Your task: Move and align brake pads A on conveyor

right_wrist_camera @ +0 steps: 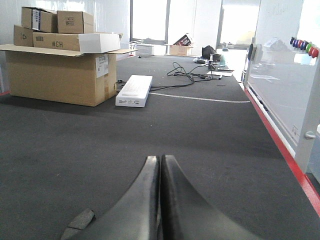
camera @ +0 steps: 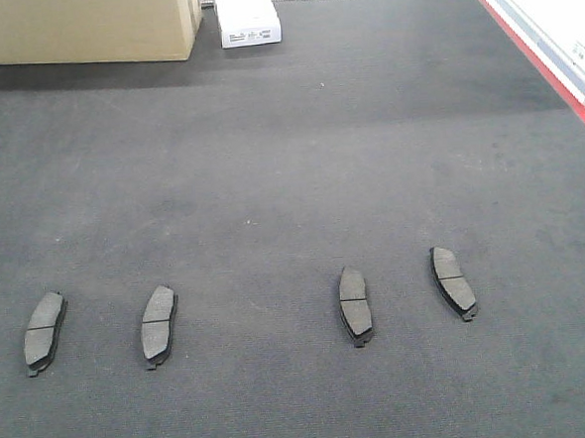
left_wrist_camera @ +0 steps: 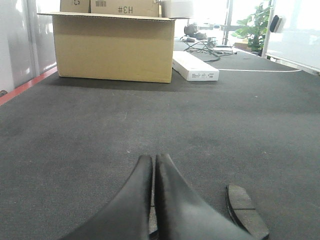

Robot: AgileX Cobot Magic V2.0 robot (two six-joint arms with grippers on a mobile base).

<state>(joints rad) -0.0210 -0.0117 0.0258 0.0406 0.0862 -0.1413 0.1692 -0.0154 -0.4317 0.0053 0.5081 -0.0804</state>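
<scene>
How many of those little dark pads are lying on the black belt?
4, in a loose row on the conveyor: far-left brake pad, left-centre brake pad, right-centre brake pad, and far-right brake pad, which is tilted. None seems hidden.

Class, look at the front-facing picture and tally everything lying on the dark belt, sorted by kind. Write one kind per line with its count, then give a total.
Brake pads, dark grey: 4 — far-left pad, second pad, third pad, far-right pad
Cardboard box, tan: 1
White flat box: 1
Total: 6
</scene>
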